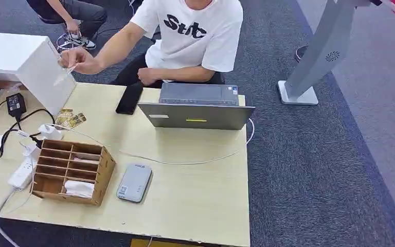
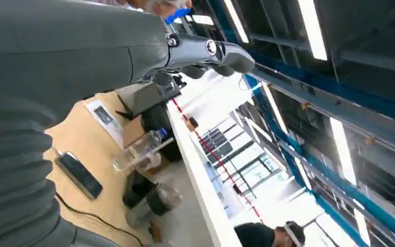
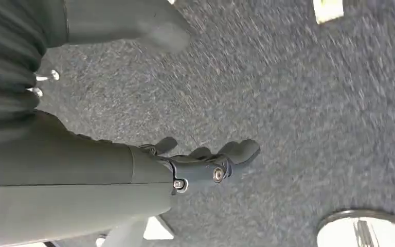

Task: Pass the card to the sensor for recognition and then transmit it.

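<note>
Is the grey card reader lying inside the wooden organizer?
No, the grey card reader lies flat on the table, beside the wooden organizer.

I'm seeing my left hand [image 2: 205, 51]: grey ribbed cover, smooth grey shell, dark fingers [image 2: 234, 57] with silver screws at the base. My right hand [image 3: 205, 167] looks the same: ribbed grey cover, dark fingers [image 3: 241, 152], two bright screws.
</note>
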Action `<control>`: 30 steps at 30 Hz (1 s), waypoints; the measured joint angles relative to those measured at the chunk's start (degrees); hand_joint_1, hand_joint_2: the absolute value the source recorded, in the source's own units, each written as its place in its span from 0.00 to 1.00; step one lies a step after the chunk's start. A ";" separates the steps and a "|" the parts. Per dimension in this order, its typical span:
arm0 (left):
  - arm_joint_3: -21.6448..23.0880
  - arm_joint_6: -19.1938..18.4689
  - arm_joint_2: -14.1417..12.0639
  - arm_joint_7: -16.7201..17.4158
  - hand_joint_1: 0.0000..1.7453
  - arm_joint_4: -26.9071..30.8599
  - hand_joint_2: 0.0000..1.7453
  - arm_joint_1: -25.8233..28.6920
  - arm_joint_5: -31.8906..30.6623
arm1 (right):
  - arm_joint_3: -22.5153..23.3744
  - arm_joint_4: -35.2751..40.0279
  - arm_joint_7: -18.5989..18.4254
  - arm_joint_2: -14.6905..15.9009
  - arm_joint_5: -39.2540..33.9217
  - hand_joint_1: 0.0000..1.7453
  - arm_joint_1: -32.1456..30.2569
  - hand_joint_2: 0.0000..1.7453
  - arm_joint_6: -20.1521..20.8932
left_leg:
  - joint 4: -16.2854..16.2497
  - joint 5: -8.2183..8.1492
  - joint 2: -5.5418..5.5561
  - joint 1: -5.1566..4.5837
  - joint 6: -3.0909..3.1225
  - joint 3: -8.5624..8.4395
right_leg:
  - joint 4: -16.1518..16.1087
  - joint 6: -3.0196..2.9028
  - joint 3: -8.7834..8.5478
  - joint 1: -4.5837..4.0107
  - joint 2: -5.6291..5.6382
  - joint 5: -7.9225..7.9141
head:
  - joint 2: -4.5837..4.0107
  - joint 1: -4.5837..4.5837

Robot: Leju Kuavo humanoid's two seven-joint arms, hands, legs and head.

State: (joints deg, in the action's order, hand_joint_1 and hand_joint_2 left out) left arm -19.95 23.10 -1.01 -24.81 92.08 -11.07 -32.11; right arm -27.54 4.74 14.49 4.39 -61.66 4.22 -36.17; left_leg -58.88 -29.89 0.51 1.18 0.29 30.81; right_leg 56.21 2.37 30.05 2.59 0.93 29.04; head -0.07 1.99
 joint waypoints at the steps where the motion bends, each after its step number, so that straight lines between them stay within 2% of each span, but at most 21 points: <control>1: 1.32 -0.26 -0.09 0.54 0.00 -0.87 1.00 -1.13 -1.00 | -0.74 0.15 -0.41 0.00 0.09 0.00 0.09 1.00 0.24 | 0.00 0.00 -0.05 0.00 0.00 -0.01 | 0.00 0.00 0.02 0.00 0.04 -0.01 | 0.00 -0.02; 14: 15.93 -2.91 -0.11 7.78 0.01 -10.12 1.00 -14.91 -13.22 | -8.96 1.53 -5.57 0.00 1.60 0.00 0.70 1.00 3.36 | -0.04 0.00 -0.04 0.00 0.01 0.03 | 0.02 0.01 0.04 0.00 0.06 -0.01 | 0.00 0.00; 15: 17.20 -3.28 -0.11 8.42 1.00 -10.51 1.00 -15.66 -14.14 | -9.55 1.60 -6.03 0.00 1.66 0.00 0.73 1.00 3.56 | -0.04 0.00 -0.04 0.00 0.01 0.04 | 0.02 0.01 0.03 0.00 0.06 -0.01 | 0.00 0.00; 22: 24.91 -5.25 -0.11 11.23 1.00 -11.84 1.00 -17.73 -19.17 | -12.89 1.94 -7.80 0.00 2.23 0.00 0.83 1.00 4.37 | -0.04 -0.01 -0.05 -0.01 0.02 0.06 | 0.02 0.01 0.05 0.00 0.06 -0.01 | 0.00 0.00; 30: 27.65 -5.81 -0.35 11.39 1.00 -12.11 1.00 -17.71 -19.12 | -14.77 2.08 -8.04 0.00 3.19 0.00 0.84 1.00 4.35 | -0.03 -0.01 -0.03 0.00 0.02 0.11 | 0.04 0.01 0.07 0.00 0.04 -0.01 | 0.00 0.00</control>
State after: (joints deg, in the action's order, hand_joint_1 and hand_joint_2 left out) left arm 7.69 17.29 -1.36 -13.42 79.97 -28.78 -51.23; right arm -42.32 6.82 6.45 4.39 -58.47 5.06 -31.82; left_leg -58.91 -29.90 0.48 1.18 0.30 30.92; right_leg 56.26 2.38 30.12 2.59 0.97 29.04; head -0.07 1.99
